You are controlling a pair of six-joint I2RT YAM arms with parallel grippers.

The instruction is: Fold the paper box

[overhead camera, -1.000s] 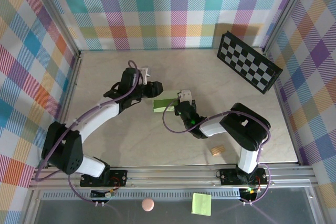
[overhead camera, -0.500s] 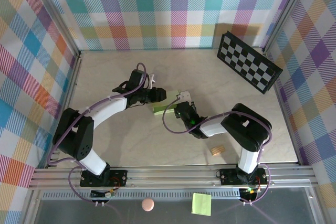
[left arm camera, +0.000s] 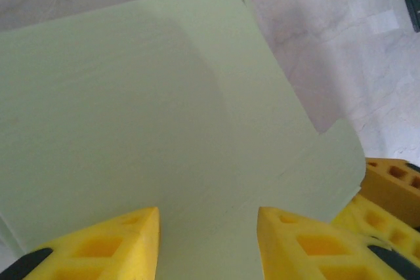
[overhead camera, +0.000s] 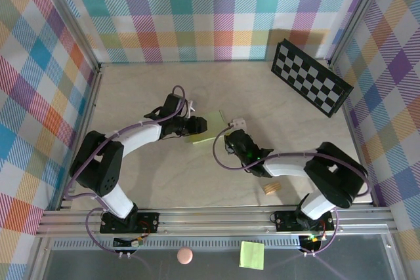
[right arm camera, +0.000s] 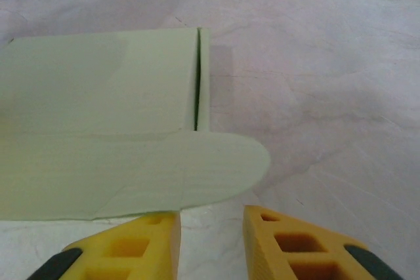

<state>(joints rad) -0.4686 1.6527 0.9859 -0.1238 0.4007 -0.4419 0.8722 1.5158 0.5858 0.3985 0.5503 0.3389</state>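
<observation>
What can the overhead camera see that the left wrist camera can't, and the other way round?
Overhead: the left arm and right arm whole, a small wooden block, a green sticky note and a pink ball. Left wrist: a close look at the left claw, its yellow fingertips apart, and a rounded flap. Both: a checkerboard panel and the pale green paper box on the table.

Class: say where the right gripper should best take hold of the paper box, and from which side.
Probably the rounded flap of the paper box: it juts toward the right gripper, whose open fingers face its edge. Come in edge-on from that side, since thin card needs a free edge.
</observation>
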